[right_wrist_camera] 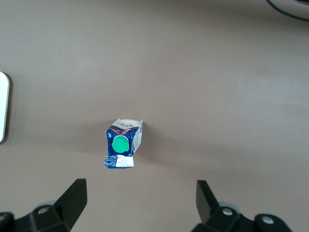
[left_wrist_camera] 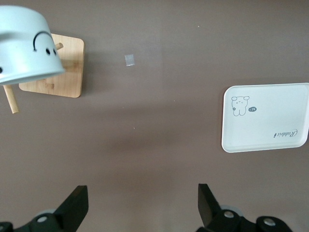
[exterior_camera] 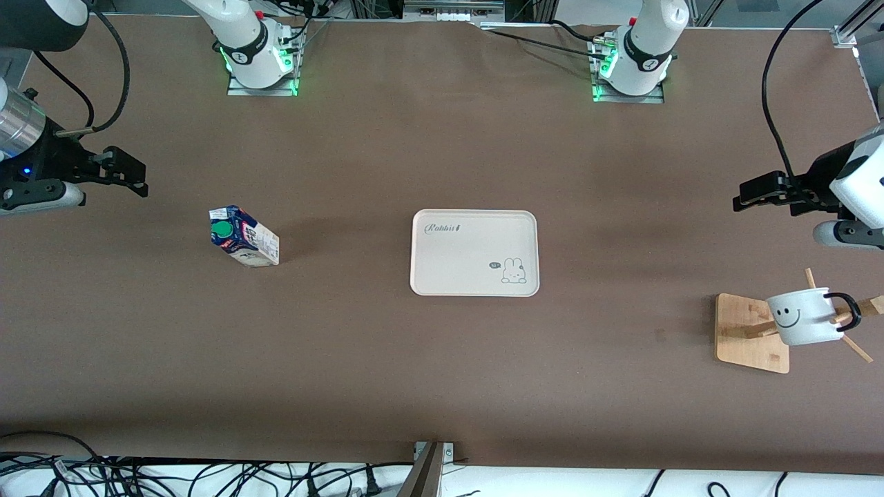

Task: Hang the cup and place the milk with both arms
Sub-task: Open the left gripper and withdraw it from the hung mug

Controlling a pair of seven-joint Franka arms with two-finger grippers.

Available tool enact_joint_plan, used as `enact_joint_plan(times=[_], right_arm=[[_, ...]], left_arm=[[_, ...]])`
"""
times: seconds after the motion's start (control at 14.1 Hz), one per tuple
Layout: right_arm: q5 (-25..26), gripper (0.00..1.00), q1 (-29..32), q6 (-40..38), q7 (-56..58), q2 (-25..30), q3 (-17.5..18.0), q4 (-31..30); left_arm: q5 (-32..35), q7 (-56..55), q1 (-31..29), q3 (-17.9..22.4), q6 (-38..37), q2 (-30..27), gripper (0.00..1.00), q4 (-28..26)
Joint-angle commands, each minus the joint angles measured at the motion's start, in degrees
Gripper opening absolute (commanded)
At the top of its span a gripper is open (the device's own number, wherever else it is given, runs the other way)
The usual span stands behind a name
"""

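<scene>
The cup [exterior_camera: 801,317], white with a black smiley and black loop handle, hangs tilted on a peg of a wooden rack [exterior_camera: 742,345] at the left arm's end of the table. It also shows in the left wrist view [left_wrist_camera: 24,46]. The milk [exterior_camera: 243,237] stands on the table toward the right arm's end, green cap up, and shows in the right wrist view [right_wrist_camera: 123,144]. My left gripper [exterior_camera: 749,195] is open and empty over bare table, apart from the rack. My right gripper [exterior_camera: 131,172] is open and empty over bare table, apart from the milk.
A white tray [exterior_camera: 474,228] with a rabbit print lies empty at the table's middle; it also shows in the left wrist view [left_wrist_camera: 265,140]. A small patch of tape [exterior_camera: 659,335] lies on the brown cloth beside the rack. Cables run along the table edge nearest the front camera.
</scene>
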State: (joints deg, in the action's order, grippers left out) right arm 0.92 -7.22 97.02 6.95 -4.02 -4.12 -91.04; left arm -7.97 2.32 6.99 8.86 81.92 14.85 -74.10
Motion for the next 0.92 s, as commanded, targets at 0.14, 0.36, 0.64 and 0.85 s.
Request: enact_joint_plan(times=[0.14, 0.36, 0.64, 0.85], right_arm=[[0.4, 1.0, 0.6, 0.5, -0.9, 0.4, 1.0, -0.3], [0.4, 1.0, 0.6, 0.5, -0.9, 0.4, 1.0, -0.3], [0.4, 1.0, 0.6, 0.5, -0.9, 0.4, 1.0, -0.3], [0.4, 1.0, 0.5, 0.5, -0.9, 0.4, 1.0, -0.3]], left_arm=[[1.6, 0.7, 0.0, 0.0, -1.8, -1.6, 1.0, 1.8], [2.0, 0.8, 0.0, 0.2, -1.9, -1.7, 1.0, 2.1], [4.8, 4.5, -0.6, 0.5, -2.7, -3.1, 1.0, 0.4], [4.6, 5.1, -0.8, 0.0, 4.6, -8.9, 1.0, -9.1]])
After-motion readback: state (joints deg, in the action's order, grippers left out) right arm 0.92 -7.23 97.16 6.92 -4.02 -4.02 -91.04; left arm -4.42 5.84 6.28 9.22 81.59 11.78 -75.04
